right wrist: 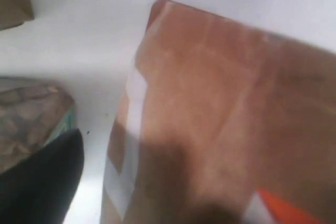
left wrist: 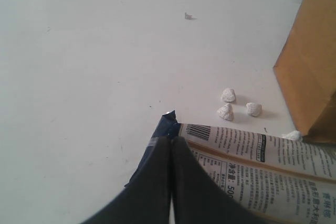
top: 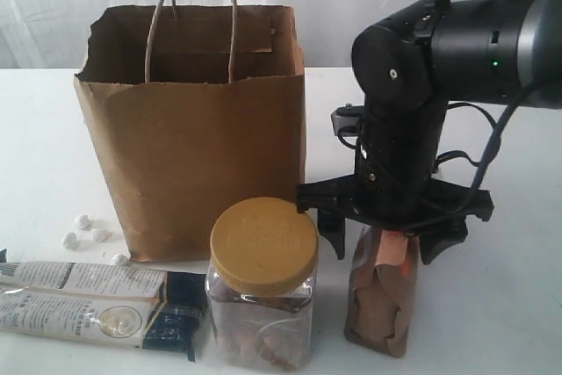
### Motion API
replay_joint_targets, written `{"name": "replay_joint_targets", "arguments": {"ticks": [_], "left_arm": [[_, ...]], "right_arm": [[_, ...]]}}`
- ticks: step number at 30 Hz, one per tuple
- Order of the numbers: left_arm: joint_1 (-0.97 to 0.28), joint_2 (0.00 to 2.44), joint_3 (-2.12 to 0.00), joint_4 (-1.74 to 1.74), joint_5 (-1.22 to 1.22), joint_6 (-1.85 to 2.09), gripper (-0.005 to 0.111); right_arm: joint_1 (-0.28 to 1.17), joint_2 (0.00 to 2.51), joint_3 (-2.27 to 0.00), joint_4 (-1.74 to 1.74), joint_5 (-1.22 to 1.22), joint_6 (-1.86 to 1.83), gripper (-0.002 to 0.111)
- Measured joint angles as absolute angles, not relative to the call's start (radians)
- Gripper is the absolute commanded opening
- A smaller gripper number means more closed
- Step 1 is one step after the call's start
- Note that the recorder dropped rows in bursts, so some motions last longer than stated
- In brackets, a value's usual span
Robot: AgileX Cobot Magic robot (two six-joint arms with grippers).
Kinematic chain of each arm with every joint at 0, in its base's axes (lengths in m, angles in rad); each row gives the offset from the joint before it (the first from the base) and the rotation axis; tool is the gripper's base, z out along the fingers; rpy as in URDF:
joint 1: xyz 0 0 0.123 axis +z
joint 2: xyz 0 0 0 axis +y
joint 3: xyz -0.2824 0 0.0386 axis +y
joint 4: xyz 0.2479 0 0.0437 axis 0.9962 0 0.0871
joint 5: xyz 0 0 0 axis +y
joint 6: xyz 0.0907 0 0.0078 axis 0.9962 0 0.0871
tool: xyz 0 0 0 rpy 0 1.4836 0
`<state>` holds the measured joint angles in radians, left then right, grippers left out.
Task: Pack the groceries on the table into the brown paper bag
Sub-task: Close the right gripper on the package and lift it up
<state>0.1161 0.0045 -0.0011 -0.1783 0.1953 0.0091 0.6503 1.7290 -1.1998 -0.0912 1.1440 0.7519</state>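
Note:
The brown paper bag (top: pixel 202 155) stands open and upright on the table (top: pixel 518 305). In front of it stands the clear jar with a yellow lid (top: pixel 263 248). The white-black twin packet (top: pixel 88 300) lies flat at the near left. My right gripper (top: pixel 386 254) is open, its fingers on either side of the top of the upright brown-orange pouch (top: pixel 382 300). That pouch (right wrist: pixel 220 103) fills the right wrist view, with one dark finger (right wrist: pixel 37 182) beside it. My left gripper (left wrist: pixel 171 140) is shut with nothing in it, over the packet's (left wrist: pixel 262 161) dark blue end.
A few small white lumps (top: pixel 83 221) lie on the table by the bag's left foot, and the left wrist view shows these lumps (left wrist: pixel 228 95) beside the bag's corner (left wrist: pixel 315 66). The jar (right wrist: pixel 26 119) stands close beside the pouch.

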Motion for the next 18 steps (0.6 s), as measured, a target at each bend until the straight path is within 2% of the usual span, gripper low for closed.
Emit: {"name": "replay_joint_targets", "arguments": {"ticks": [3,7,15,18], "left_arm": [[0.116,0.005,-0.001,-0.178,0.195,0.009,0.0],[0.116,0.005,-0.001,-0.178,0.195,0.009,0.0],[0.116,0.005,-0.001,-0.178,0.195,0.009,0.0],[0.116,0.005,-0.001,-0.178,0.195,0.009,0.0]], "right_arm": [[0.623,1.723,-1.177,-0.067,1.133,0.71,0.076],[0.61,1.71,-1.151,-0.067,1.117,0.622,0.068],[0.61,1.693,-1.123,-0.106,1.057,0.606,0.028],[0.61,1.691,-1.123,-0.138,1.059,0.602,0.027]]}}
